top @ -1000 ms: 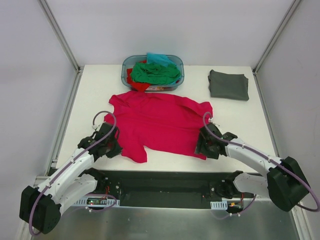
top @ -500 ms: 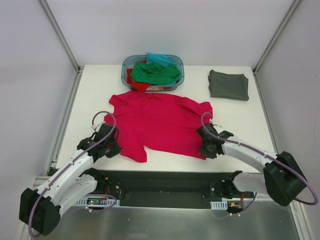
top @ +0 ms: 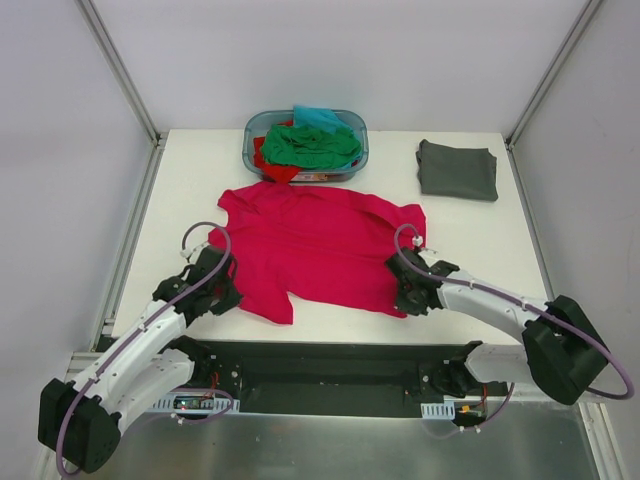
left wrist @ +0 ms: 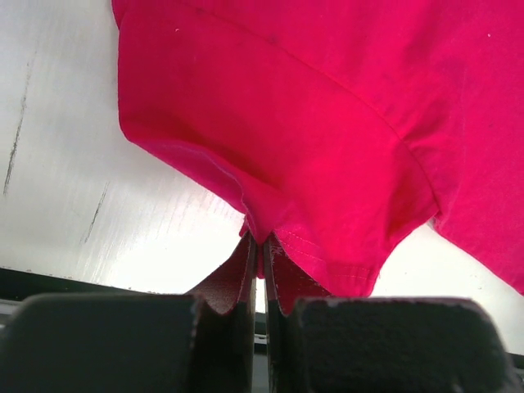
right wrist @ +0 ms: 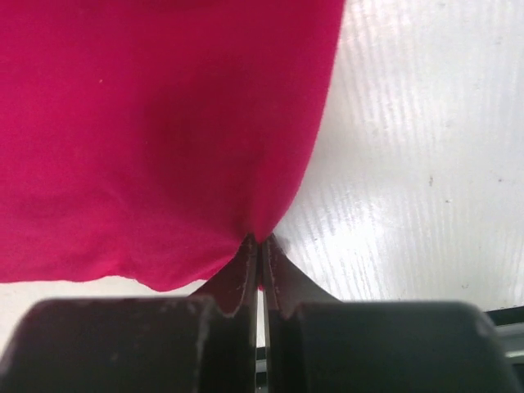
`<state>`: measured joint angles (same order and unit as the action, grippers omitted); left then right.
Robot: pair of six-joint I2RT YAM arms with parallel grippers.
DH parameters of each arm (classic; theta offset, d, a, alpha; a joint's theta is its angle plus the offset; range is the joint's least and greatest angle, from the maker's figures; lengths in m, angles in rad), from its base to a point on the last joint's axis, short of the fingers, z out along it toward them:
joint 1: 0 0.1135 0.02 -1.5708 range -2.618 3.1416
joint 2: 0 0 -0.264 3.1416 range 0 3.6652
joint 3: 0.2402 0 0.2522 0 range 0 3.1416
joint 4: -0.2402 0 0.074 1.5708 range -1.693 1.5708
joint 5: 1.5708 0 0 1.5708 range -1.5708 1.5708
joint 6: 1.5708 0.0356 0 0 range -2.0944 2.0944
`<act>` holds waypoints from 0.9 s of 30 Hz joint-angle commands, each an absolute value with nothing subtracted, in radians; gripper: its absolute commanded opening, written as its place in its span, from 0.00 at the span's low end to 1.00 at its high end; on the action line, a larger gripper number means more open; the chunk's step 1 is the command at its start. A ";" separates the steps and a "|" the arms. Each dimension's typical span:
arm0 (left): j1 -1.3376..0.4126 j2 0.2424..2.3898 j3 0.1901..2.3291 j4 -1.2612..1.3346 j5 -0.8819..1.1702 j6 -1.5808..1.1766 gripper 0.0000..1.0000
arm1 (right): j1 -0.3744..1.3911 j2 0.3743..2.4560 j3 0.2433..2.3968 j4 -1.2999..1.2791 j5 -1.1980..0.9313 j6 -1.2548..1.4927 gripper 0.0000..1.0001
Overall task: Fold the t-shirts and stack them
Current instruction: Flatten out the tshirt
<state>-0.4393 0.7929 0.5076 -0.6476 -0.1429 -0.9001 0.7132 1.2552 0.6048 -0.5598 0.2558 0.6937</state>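
A large crimson-pink t-shirt (top: pixel 315 245) lies spread on the white table (top: pixel 180 190). My left gripper (top: pixel 232 296) is shut on the shirt's near-left edge beside a sleeve; the left wrist view shows the cloth (left wrist: pixel 311 123) pinched between the pads at the left gripper (left wrist: pixel 261 244). My right gripper (top: pixel 400 296) is shut on the shirt's near-right corner; the right wrist view shows the cloth (right wrist: pixel 164 131) nipped at the right gripper (right wrist: pixel 260 244). A dark grey t-shirt (top: pixel 458 169) lies folded at the back right. Green (top: pixel 310 146), red (top: pixel 272 168) and teal (top: pixel 318 116) t-shirts fill the basket.
The blue-green plastic basket (top: pixel 250 140) stands at the back middle of the table, just beyond the spread shirt. Metal frame posts (top: pixel 120 70) rise at the back corners. The table's dark near edge (top: pixel 330 355) runs between the arm bases.
My right gripper has closed on the shirt's near-right corner. The left gripper has stayed shut on the near-left edge.
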 commanded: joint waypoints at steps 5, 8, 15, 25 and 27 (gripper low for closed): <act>-0.446 0.712 0.638 -0.643 -0.248 -0.867 0.00 | 0.749 1.125 0.745 -0.656 0.382 0.569 0.00; -0.446 0.712 0.767 -0.635 -0.366 -0.879 0.00 | 0.712 1.040 0.836 -0.680 0.419 0.496 0.01; -0.445 0.871 1.174 -0.630 -0.488 -0.764 0.00 | 0.578 0.963 1.112 -0.684 0.361 0.306 0.00; -0.445 0.926 1.698 -0.535 -0.503 -0.479 0.00 | 0.566 0.936 1.619 -0.799 0.330 0.147 0.00; -0.445 0.930 1.776 -0.505 -0.457 -0.411 0.00 | 0.568 0.922 1.692 -0.825 0.298 0.138 0.00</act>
